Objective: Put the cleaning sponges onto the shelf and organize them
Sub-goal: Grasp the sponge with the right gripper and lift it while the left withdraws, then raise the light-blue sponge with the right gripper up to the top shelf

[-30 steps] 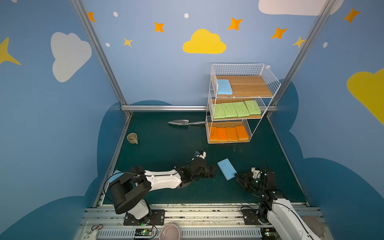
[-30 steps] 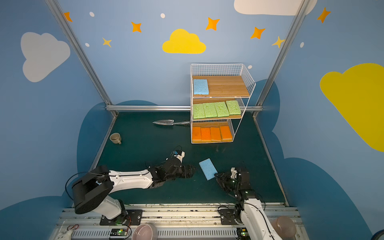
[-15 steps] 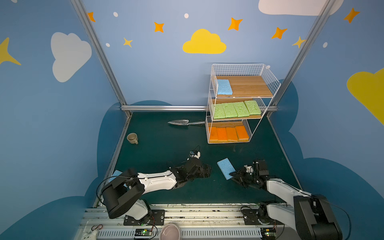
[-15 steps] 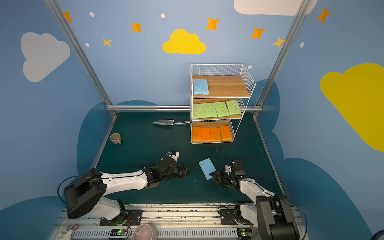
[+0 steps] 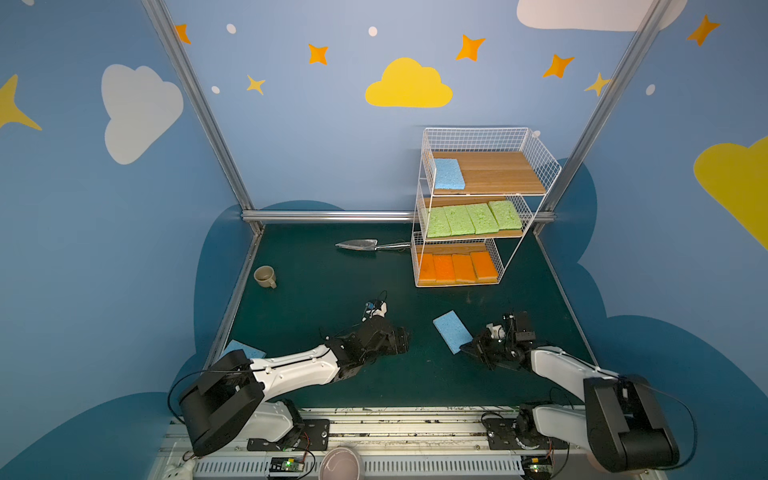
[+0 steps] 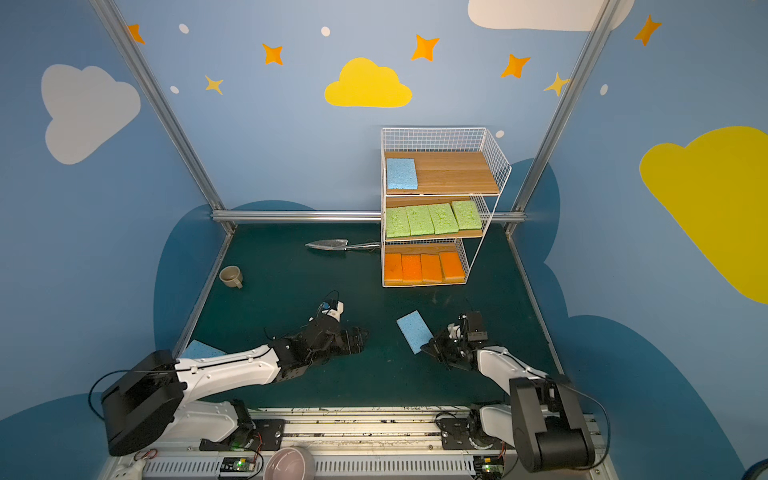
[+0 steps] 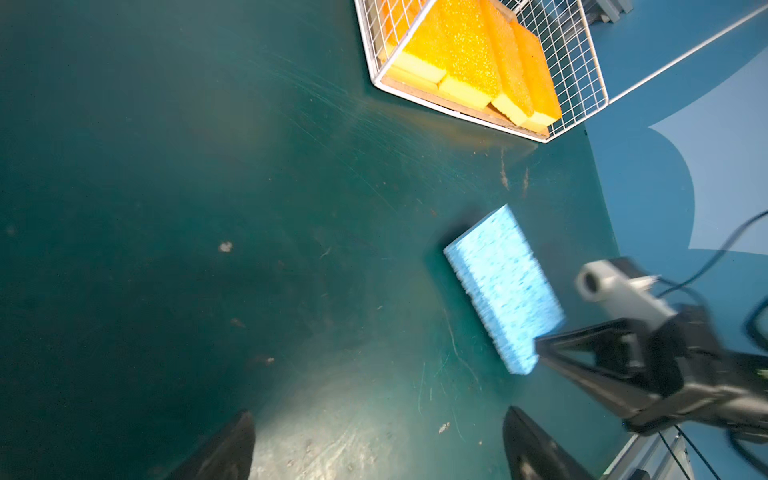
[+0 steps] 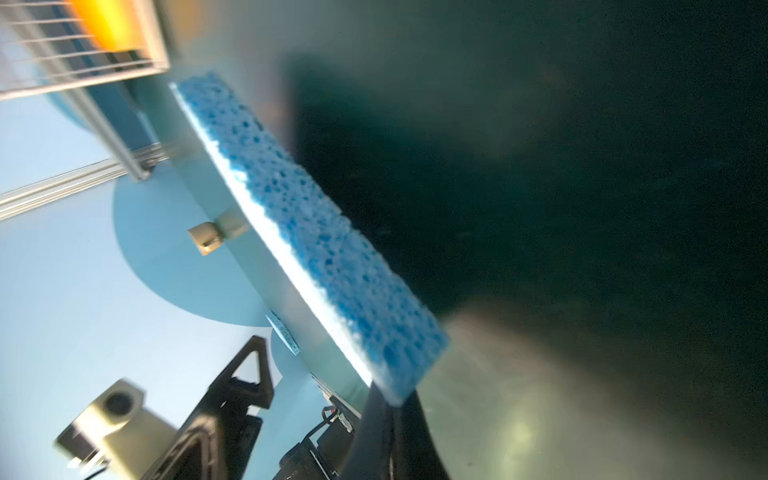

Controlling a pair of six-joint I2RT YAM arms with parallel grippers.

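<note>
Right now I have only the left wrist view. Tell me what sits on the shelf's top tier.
Observer: One blue sponge, at the left end of the top board.
Operator: Report the middle tier.
Observer: Four green sponges, side by side.
Operator: Find the third blue sponge.
Observer: The third blue sponge lies on the table, near-left corner, partly under the left arm.

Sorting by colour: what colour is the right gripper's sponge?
Light blue sponge, clearest in the left wrist view.
</note>
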